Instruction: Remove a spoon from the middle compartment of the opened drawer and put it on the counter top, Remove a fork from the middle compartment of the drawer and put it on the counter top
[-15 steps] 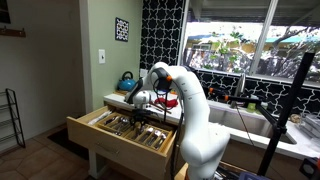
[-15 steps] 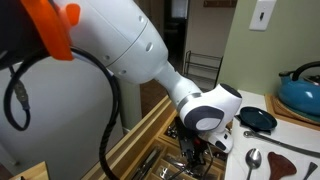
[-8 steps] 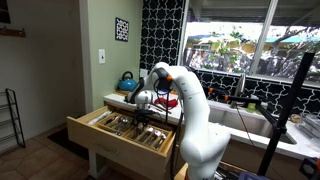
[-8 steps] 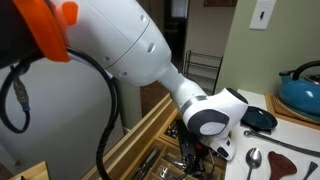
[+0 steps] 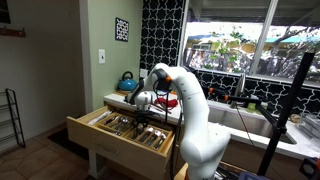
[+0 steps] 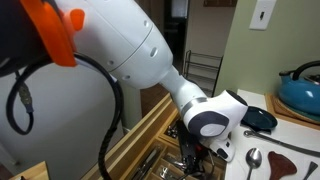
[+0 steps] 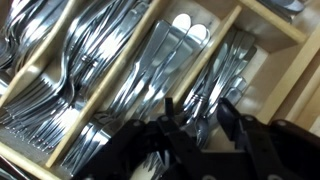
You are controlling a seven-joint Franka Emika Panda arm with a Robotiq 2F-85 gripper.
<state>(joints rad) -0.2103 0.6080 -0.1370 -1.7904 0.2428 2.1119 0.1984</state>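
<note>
Fork step, by my reading. One spoon (image 6: pixel 254 160) already lies on the table (image 6: pixel 305 135), right of the arm, near a dark bowl (image 6: pixel 258 119) and a blue kettle (image 6: pixel 302 88). No fork shows on the table, so that half is not yet done.

The drawer (image 5: pixel 105 138) is pulled fully out below the table edge. The arm bends down over it, and the gripper (image 6: pixel 195 158) is low among the cutlery.

Wrist view, blurred:
- The gripper (image 7: pixel 200 135) hangs just above the tray.
- The two dark fingers (image 7: pixel 238 125) are part open, with loose cutlery visible in the gap and nothing clamped.
- They straddle the strip at or just right of the middle compartment (image 7: pixel 165 65). I cannot tell whether the tips touch metal.
- The middle compartment is packed with overlapping pieces, and rounded handle ends show at its far end.
- Tined forks (image 7: pixel 60 95) are clearest in the compartments further left. Which pieces under the fingers are forks, I cannot tell.

Next move, as I judge it:
- Single out one fork handle in the middle compartment.
- Line the fingers across it, not along it.
- Lower until both tips bracket that handle alone, then close.

The pieces lie stacked and slick, so a neighbour may ride up with it, or the tips may jam on the wooden divider. Then a straight lift clear of the drawer, and a swing right to the bare table beside the spoon.
</note>
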